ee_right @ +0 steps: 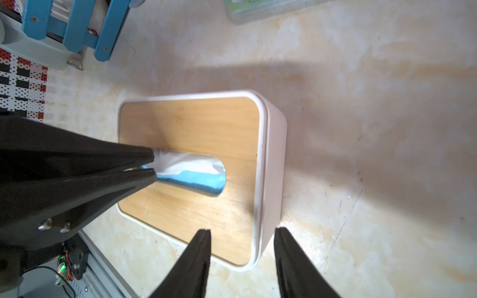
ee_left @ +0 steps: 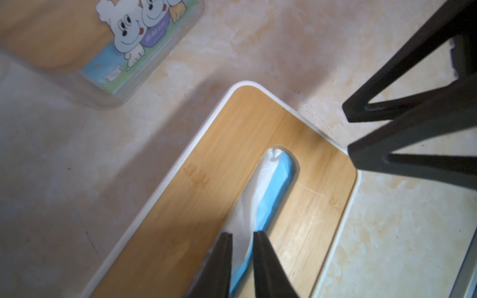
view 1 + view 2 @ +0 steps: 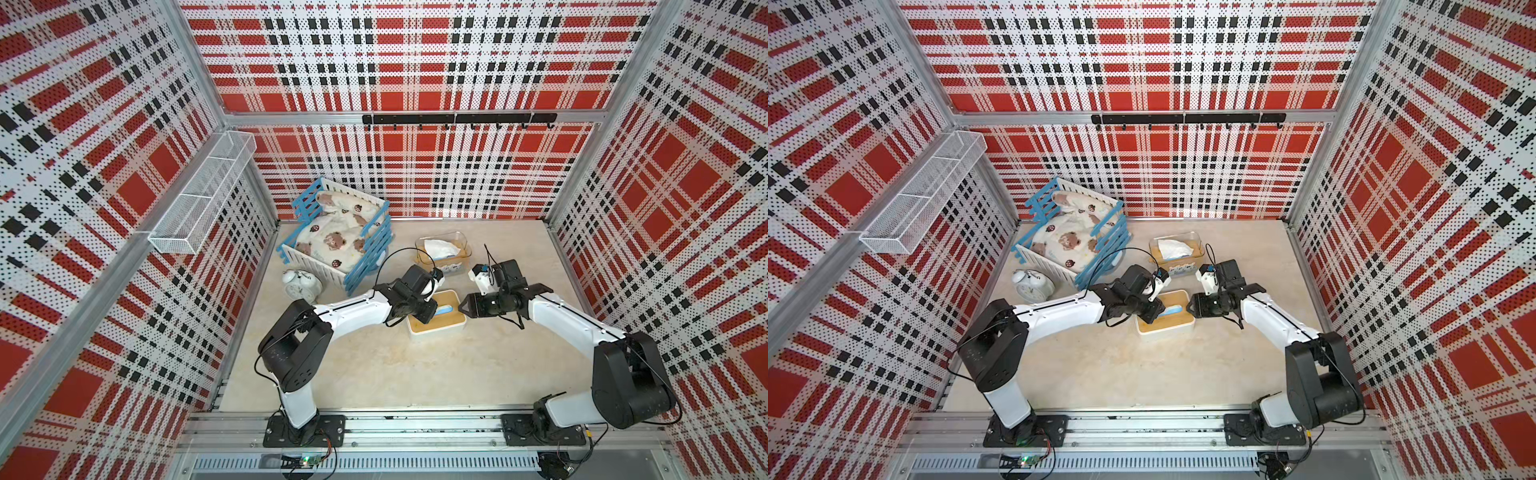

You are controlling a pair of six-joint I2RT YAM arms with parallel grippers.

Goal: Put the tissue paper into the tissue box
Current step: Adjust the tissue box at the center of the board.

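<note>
The tissue box (image 3: 449, 322) (image 3: 1179, 324) is white with a bamboo lid (image 2: 196, 180) (image 1: 196, 123) and stands mid-table. Through the lid's slot shows the tissue paper (image 2: 273, 180) (image 1: 191, 172), light blue wrap with a white sheet. My left gripper (image 2: 242, 233) (image 1: 154, 163) points into one end of the slot. Its jaws are parted a little, with the white sheet lying between the tips. My right gripper (image 1: 242, 229) (image 3: 462, 309) is open at a corner of the box, one finger over the lid and one beyond the box's side wall, holding nothing.
A clear container (image 3: 467, 249) (image 3: 1200, 249) (image 2: 111, 95) holding another cartoon-print pack with white tissue stands just behind the box. A blue-and-white crate (image 3: 374, 253) of fabric and a white alarm clock (image 3: 301, 284) sit at the back left. A wire basket (image 3: 203, 195) hangs on the left wall.
</note>
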